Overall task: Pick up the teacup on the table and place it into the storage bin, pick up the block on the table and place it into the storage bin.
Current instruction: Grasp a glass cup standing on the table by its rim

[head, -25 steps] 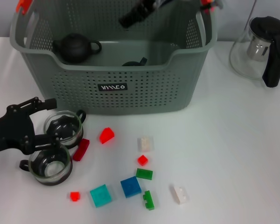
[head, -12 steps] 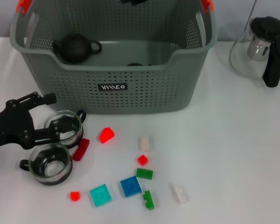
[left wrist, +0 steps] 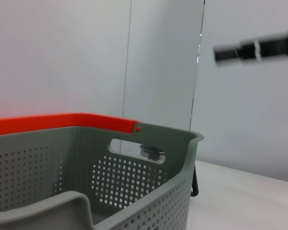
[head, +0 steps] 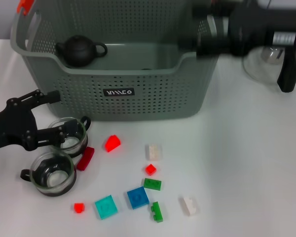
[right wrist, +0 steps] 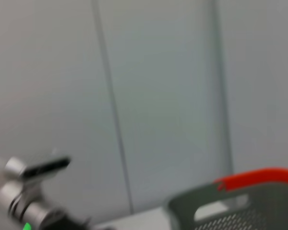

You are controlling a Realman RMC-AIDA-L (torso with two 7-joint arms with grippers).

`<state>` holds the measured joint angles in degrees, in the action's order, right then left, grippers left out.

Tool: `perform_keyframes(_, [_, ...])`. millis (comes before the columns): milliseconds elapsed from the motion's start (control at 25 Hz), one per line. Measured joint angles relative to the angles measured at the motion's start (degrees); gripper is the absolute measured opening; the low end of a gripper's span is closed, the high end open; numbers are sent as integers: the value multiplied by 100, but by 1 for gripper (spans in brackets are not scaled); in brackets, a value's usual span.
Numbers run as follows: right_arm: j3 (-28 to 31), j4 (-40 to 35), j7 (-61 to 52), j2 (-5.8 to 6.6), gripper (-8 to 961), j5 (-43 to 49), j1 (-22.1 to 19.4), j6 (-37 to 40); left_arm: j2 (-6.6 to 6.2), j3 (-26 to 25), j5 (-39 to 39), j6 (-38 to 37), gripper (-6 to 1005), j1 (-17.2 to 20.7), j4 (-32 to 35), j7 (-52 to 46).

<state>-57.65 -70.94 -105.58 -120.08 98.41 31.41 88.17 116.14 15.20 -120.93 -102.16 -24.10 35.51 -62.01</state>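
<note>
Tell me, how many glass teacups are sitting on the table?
2, both left of the blocks: one teacup just before the storage bin with the left gripper at it, the other teacup nearer the front edge. Others may be hidden inside the bin.

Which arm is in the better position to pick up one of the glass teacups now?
Probably the left. The left gripper is raised above the table, beside the teacup nearer the bin. The right gripper is high over the storage bin rim, far from both cups.

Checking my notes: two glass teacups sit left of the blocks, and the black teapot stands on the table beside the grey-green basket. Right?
Not quite. The head view shows the black teapot inside the grey-green perforated basket, not beside it. Two glass teacups do sit left of the blocks.
</note>
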Motion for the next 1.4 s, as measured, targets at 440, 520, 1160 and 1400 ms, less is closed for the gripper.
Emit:
perform_keyframes(440, [36,1097,1848,29,913,563,-397,1180,25,0,0,91,901,-21,3,-91])
perform_keyframes(520, [147,1430,2032,28,913,773,-406,972,24,12,-2,92,901,-40,6,-234])
perform_keyframes(1160, [361,2939,3139,37,913,1132,-91,-174,-32,1674,-789,-1272,901,-217,2834,-4406])
perform_keyframes(1400, [367,2975,3141,11,912,1126,-42,-162,-32,2927,-1295,-1321,901,-686,4068,-5601])
